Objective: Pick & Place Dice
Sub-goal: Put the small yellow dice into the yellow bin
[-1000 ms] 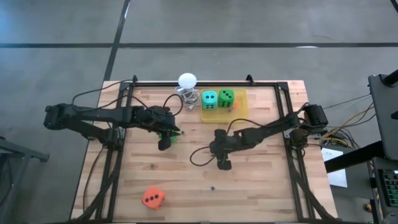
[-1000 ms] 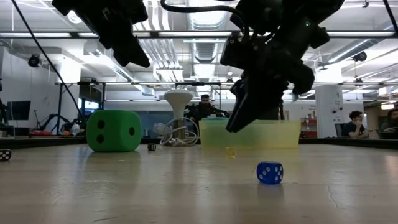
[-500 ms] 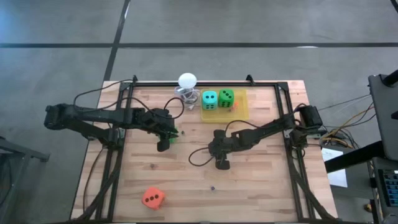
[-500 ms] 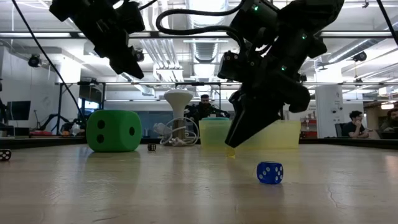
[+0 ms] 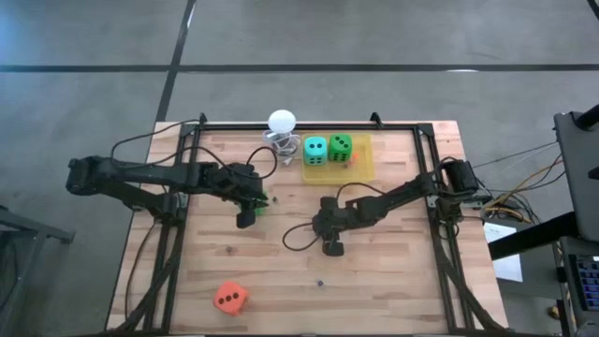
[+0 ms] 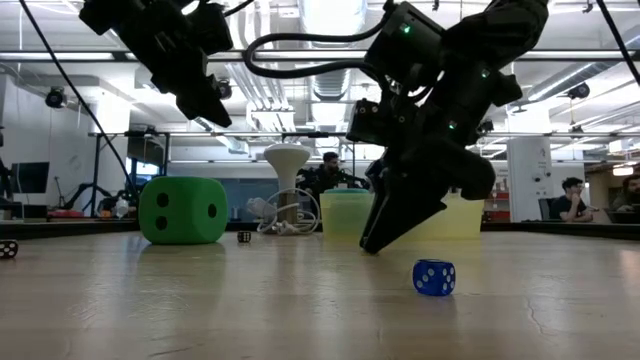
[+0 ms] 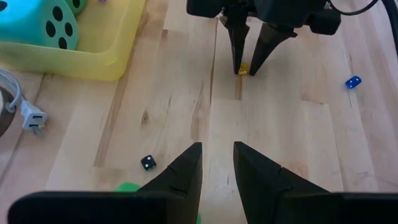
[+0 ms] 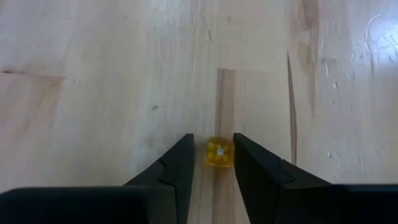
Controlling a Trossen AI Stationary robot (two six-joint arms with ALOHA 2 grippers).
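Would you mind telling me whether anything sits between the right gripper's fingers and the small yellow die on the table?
Nothing visible does. The right gripper straddles the small yellow die, one finger on each side, with only bare wooden table around it.

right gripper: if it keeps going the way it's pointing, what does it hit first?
The small yellow die: it already sits between the right gripper's open fingers, which point down at the table. Beyond it only the wood, probably very close.

Right gripper fingers astride tiny yellow die; teal die in yellow tray.
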